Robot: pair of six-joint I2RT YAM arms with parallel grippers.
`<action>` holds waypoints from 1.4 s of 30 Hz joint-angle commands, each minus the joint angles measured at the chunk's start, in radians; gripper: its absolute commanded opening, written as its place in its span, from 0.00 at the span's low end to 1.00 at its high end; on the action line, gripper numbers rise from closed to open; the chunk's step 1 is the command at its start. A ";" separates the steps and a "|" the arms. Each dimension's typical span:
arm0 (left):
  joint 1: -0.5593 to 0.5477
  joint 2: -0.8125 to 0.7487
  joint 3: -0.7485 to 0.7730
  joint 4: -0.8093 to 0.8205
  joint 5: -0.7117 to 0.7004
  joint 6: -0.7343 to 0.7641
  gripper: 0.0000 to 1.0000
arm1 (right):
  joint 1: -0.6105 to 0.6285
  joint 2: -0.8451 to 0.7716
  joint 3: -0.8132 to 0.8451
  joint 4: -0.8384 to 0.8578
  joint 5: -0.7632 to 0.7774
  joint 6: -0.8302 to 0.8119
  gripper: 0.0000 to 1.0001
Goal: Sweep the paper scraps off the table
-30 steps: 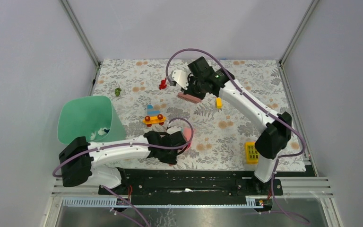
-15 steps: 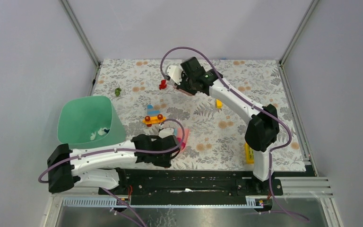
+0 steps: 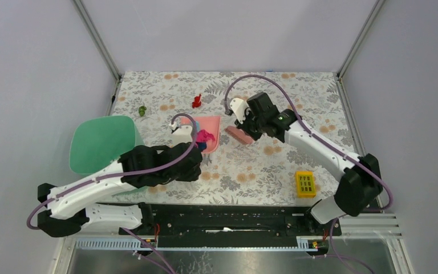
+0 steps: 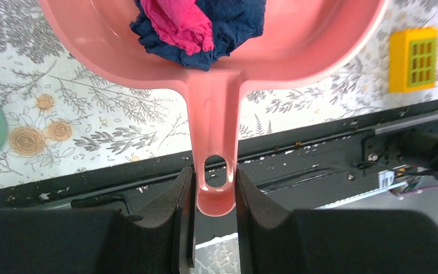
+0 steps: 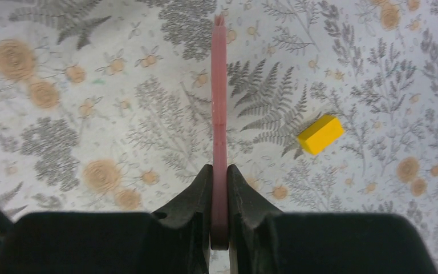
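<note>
My left gripper (image 4: pixel 214 191) is shut on the handle of the pink dustpan (image 4: pixel 212 114), which is held up over the table (image 3: pixel 210 123). In the pan lie a magenta paper scrap (image 4: pixel 181 25) and a navy one (image 4: pixel 234 20). Just right of the pan, my right gripper (image 5: pixel 219 177) is shut on the pink brush (image 5: pixel 219 97), whose head (image 3: pixel 238 135) hangs low over the table (image 3: pixel 296 103). A red scrap (image 3: pixel 196 101) lies beyond the pan. A green scrap (image 3: pixel 142 110) lies at the far left.
A teal bin (image 3: pixel 100 142) stands at the left, beside my left arm. A yellow block with holes (image 3: pixel 304 184) lies near the front right edge. A small yellow brick (image 5: pixel 320 135) rests by the brush. The black rail (image 3: pixel 234 214) runs along the near edge.
My left arm lifted the dustpan higher over the table. My right arm pulled the brush back from beside the red scrap to the pan's right side.
</note>
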 commanded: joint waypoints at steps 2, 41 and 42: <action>0.003 -0.031 0.145 -0.103 -0.134 -0.001 0.00 | 0.001 -0.135 -0.120 0.013 -0.185 0.106 0.00; -0.051 -0.867 -0.139 0.230 -0.461 -0.464 0.00 | 0.001 -0.301 -0.331 0.129 -0.163 0.175 0.00; -0.053 -0.878 -0.152 0.239 -0.462 -0.475 0.00 | 0.001 -0.301 -0.333 0.131 -0.163 0.174 0.00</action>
